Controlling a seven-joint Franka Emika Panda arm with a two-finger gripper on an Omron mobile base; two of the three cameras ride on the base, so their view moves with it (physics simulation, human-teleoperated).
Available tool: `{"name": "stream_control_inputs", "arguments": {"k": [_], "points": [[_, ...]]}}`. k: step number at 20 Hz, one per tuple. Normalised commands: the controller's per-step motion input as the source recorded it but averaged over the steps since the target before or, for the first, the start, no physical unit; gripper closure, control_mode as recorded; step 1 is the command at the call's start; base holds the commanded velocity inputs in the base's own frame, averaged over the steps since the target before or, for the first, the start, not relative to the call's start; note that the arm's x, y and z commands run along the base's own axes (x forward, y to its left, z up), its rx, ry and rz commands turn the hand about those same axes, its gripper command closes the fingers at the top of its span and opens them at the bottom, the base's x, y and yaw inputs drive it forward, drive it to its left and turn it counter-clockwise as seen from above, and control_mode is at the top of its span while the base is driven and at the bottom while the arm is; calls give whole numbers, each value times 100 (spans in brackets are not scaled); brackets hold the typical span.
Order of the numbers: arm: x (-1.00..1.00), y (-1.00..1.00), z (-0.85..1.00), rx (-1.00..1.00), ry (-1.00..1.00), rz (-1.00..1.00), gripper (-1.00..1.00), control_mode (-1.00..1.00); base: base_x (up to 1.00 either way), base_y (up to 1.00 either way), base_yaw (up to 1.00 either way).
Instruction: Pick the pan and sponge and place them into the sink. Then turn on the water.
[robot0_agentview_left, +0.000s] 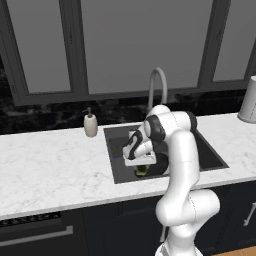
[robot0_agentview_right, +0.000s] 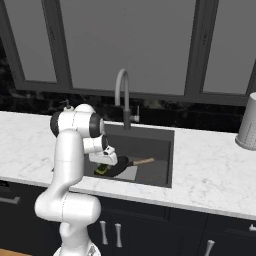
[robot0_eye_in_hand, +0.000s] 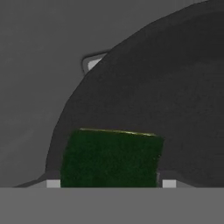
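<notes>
Jaws of mine sit to either side of the sponge (robot0_eye_in_hand: 111, 158), whose dark green top lies between the two tips at the bottom of the hand view; they are not clamped on it, a thin yellow edge showing along its far side. My jaws (robot0_agentview_left: 141, 169) hang low inside the sink (robot0_agentview_left: 212, 152), pointing down, with my wrist bent over the basin and my elbow raised above the surface (robot0_agentview_left: 45, 170). Just beyond the sponge lies the pan (robot0_eye_in_hand: 175, 96), round and black, on the basin floor. From the right base camera its tan handle (robot0_agentview_right: 143, 161) points away to the right. Farther back, the faucet (robot0_agentview_right: 122, 95) arches over the basin, and a soap bottle (robot0_agentview_left: 90, 124) stands left of it.
</notes>
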Motion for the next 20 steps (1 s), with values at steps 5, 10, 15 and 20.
{"name": "stream_control_inputs", "arguments": {"k": [5,10,15,20], "points": [[0,-15,5,4,-2,0,-100,-100,0,0,0],[0,-20,32,9,-8,0,-100,-100,0,0,0],[0,-1,25,10,-9,0,-100,-100,0,0,0],[-9,0,76,3,-22,0,-100,-100,0,0,0]]}}
